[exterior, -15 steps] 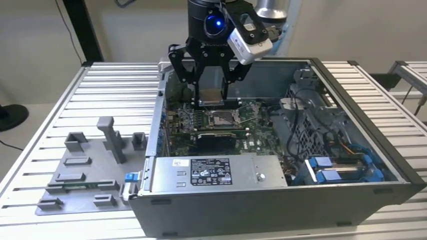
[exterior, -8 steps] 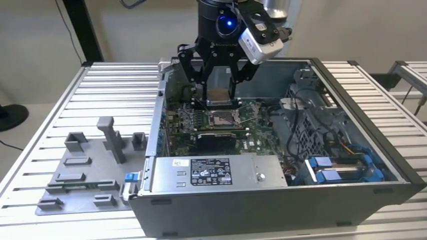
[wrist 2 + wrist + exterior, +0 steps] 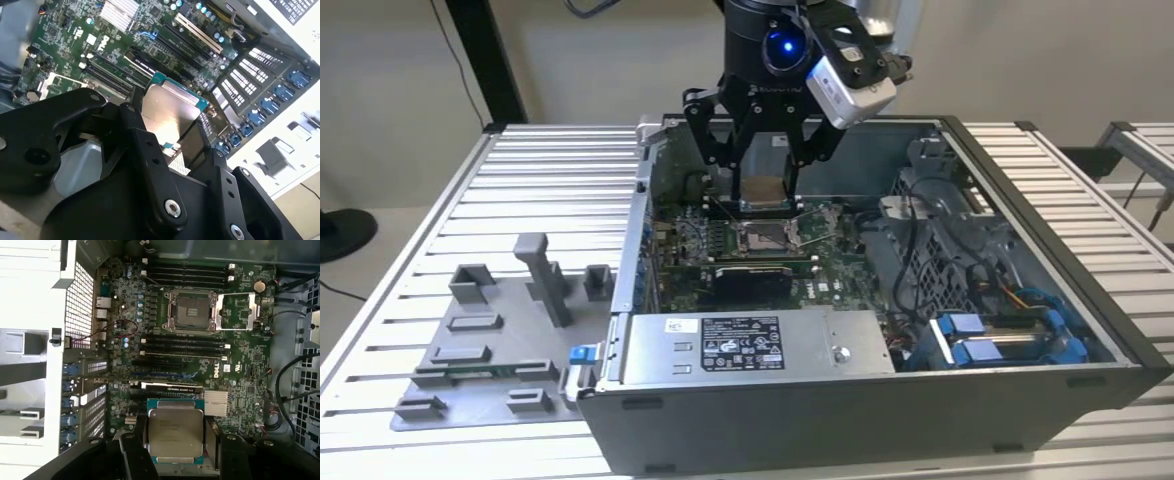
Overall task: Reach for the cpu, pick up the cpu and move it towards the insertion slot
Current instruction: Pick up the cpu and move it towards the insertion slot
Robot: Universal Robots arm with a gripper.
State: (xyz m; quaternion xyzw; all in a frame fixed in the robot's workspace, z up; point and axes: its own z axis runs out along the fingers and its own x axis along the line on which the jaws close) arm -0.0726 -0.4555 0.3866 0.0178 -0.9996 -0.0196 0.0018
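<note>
My gripper [image 3: 763,195] hangs over the open computer case [image 3: 1014,300], shut on the cpu [image 3: 765,190], a thin square chip with a silvery face. In both wrist views the cpu [image 3: 175,432] [image 3: 167,107] sits flat between the black fingers [image 3: 136,447], held by two opposite edges. The insertion slot [image 3: 765,237], a square socket with a shiny metal frame and brownish centre, lies on the green board just below and in front of the held chip in the exterior view. In the first wrist view the insertion slot [image 3: 191,311] is uncovered, its metal lid folded open beside it, well apart from the cpu.
A grey fixture plate [image 3: 494,330] with plastic blocks lies on the slatted table at the exterior view's left. Inside the case are a power supply box [image 3: 747,345], blue drive brackets [image 3: 1001,335], cables [image 3: 295,370], black memory slots [image 3: 182,342] and a heatsink [image 3: 216,402].
</note>
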